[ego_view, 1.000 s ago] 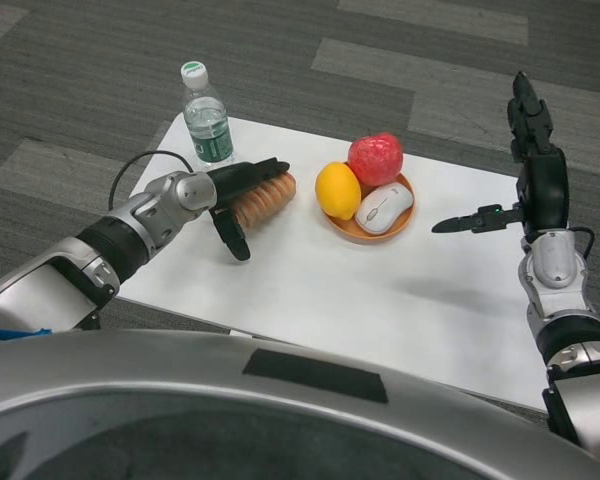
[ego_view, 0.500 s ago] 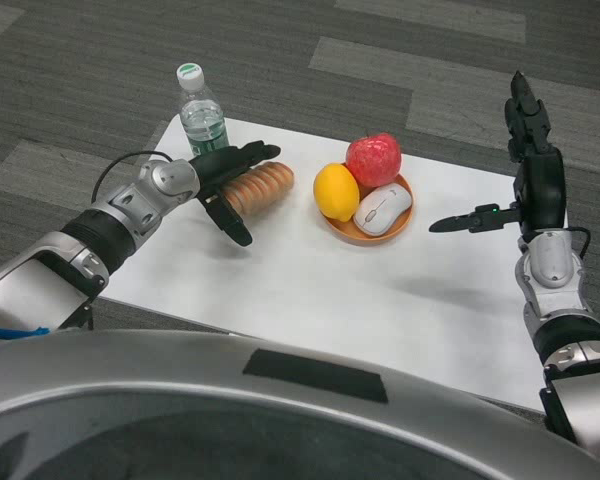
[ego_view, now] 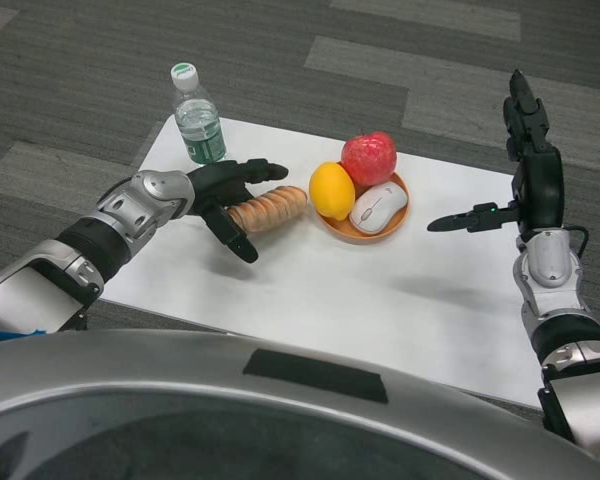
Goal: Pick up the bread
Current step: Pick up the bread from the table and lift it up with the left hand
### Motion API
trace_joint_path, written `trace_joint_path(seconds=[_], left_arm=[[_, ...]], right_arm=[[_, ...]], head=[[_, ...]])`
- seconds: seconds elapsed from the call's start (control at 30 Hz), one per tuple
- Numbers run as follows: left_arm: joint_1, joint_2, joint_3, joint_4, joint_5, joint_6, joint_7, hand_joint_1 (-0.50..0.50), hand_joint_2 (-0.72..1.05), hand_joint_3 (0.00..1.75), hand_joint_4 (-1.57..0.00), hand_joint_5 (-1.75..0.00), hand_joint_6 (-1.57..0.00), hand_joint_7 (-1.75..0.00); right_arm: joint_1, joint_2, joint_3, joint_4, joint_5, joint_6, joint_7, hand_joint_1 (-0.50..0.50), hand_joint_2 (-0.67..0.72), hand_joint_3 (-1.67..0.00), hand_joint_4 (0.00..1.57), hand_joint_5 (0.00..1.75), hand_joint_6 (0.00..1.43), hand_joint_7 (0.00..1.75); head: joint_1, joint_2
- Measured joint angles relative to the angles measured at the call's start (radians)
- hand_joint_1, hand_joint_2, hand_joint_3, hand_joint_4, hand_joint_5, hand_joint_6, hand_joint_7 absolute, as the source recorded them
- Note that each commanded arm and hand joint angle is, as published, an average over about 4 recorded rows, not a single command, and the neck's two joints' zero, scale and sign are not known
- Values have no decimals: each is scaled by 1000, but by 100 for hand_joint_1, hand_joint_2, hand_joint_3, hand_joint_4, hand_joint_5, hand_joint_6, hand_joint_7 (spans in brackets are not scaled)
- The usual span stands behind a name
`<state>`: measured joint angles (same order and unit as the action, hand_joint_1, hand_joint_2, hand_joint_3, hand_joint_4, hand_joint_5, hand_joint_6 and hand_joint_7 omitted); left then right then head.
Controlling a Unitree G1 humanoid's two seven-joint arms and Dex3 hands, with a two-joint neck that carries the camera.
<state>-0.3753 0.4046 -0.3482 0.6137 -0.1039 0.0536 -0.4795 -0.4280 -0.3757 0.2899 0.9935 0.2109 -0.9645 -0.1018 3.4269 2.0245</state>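
Bread (ego_view: 269, 208) is what we are looking at first, a ribbed brown loaf at the left half of the white worktop (ego_view: 380, 290), its left end sitting in our left hand (ego_view: 225, 190). Fingers (ego_view: 248, 170) reach over the top of the loaf and the thumb comes down in front of it, so we have it gripped from the side; whether it is clear of the surface we cannot tell. Behind the hand stands a water bottle (ego_view: 197, 116) with a green label and white cap, upright near the far left corner. Just right of the bread sits an orange plate (ego_view: 364, 230), carrying a lemon (ego_view: 332, 190), a red apple (ego_view: 369, 158) and a white computer mouse (ego_view: 378, 207), all packed close together. Our right hand (ego_view: 528, 165) is up at the right edge, well apart from everything, spread wide with nothing in it, fingers pointing upward and the thumb jutting left.
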Motion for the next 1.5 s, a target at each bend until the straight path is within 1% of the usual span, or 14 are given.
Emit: trace_joint_path(seconds=[0.13, 0.27, 0.47, 0.53, 0.63, 0.7, 0.77, 0.97, 1.07, 1.17, 1.3, 1.33, 1.4, 1.5], left_arm=[[3, 3, -7, 0, -41, 4, -1, 46, 60, 9, -20, -175, 0, -51], [3, 6, -11, -4, -83, 43, -15, 46, 56, 9, -19, -175, 0, -66], [3, 10, -11, -9, -85, 62, -26, 46, 65, 9, -15, -175, 0, -80], [3, 12, -11, -10, -85, 63, -27, 46, 69, 9, -15, -175, 0, -86], [3, 13, -11, -11, -84, 62, -27, 46, 65, 9, -15, -175, 0, -91], [3, 13, -11, -11, -84, 61, -27, 46, 60, 9, -15, -175, 0, -91], [3, 13, -11, -11, -84, 60, -27, 46, 60, 9, -16, -175, 0, -91], [12, 15, 1, -11, -100, 55, -33, 46, 60, 9, -19, -175, 0, -91], [30, 21, 25, -10, -161, 58, -47, 46, 60, 9, -19, -175, 0, -86], [51, 31, 58, -14, -211, 63, -64, 46, 60, 9, -22, -175, 0, -70], [85, 37, 118, -41, -256, 66, -81, 46, 60, 9, -22, -175, 0, -37], [91, 38, 130, -51, -259, 66, -85, 46, 60, 9, -22, -175, 0, -31], [104, 39, 159, -73, -264, 67, -92, 46, 60, 9, -22, -175, 0, -28], [124, 42, 204, -110, -287, 68, -96, 46, 60, 9, -23, -175, 0, -28]], right_arm=[[0, 4, 0, -1, 0, 0, 0, -50, 9, 0, 0, 0, 0, 0], [0, 5, 0, -4, 0, 0, 0, -50, 9, 0, 0, 0, 0, 0], [0, 5, 0, -8, 0, 0, 0, -50, 9, 0, 0, 0, 0, 0], [0, 5, 0, -8, 0, 0, 0, -50, 12, 0, 0, 0, 0, 0], [0, 5, 0, -9, 0, 0, 0, -50, 15, 0, 0, 0, 0, 0], [0, 5, 0, -10, 0, 0, 0, -50, 15, 0, 0, 0, 0, 0], [0, 6, 0, -11, 0, 0, 0, -50, 12, 0, 0, 0, 0, 0], [0, 10, 0, -13, 0, 0, 0, -48, 12, 0, 0, 0, 0, 0], [0, 11, 0, -14, 0, 0, 0, -50, 12, 0, 0, 0, 0, 0], [0, 12, 0, -16, 0, 0, 0, -50, 14, 0, 0, 0, 0, 0], [0, 13, 0, -17, 0, 0, 0, -50, 15, 0, 0, 0, 0, 0], [1, 13, 0, -18, 0, 0, 0, -50, 15, 0, 0, 0, 0, 0], [1, 14, 0, -18, 0, 0, 0, -50, 15, 0, 0, 0, 0, 0], [1, 14, 0, -19, 0, 0, -1, -50, 11, 0, 0, 0, 0, 0]], head=[[4, 0], [11, 1], [16, 2], [16, 2], [21, 3], [26, 6], [26, 7], [30, 10], [35, 11], [38, 12], [42, 14], [42, 15], [43, 16], [47, 20]])
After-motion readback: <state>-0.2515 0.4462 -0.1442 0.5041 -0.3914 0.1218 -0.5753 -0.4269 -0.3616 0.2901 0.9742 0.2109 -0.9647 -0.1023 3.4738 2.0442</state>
